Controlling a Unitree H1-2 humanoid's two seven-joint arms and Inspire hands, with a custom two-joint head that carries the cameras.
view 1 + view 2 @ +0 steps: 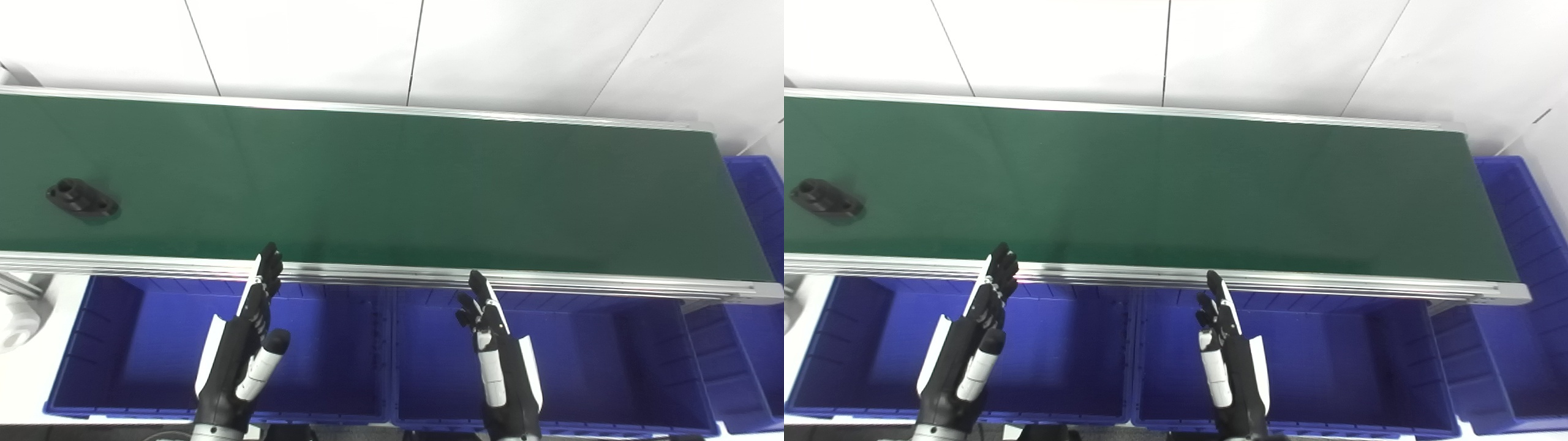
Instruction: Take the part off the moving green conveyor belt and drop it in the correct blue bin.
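Part (81,198) lies far left on the belt (392,184), a flat black piece with a raised boss in its middle. Its long axis runs slantwise, from upper left to lower right, roughly along the belt's length. It sits toward the near half of the belt, well apart from both hands.

Next rightward, the left hand (242,352) hovers over the left bin (104,343), fingers straight and loosely apart, thumb out, holding nothing; its fingertips reach the belt's near rail (392,275). The part lies up and to the left of this hand, so the left hand is plainly the nearer one and, by my reading, the one to make the pick, whether by reaching left or waiting for the belt to bring the part across.

Further right, the right hand (499,361) hangs over the middle bin (612,355), likewise extended and empty. Another bin (756,196) stands at the belt's right end.
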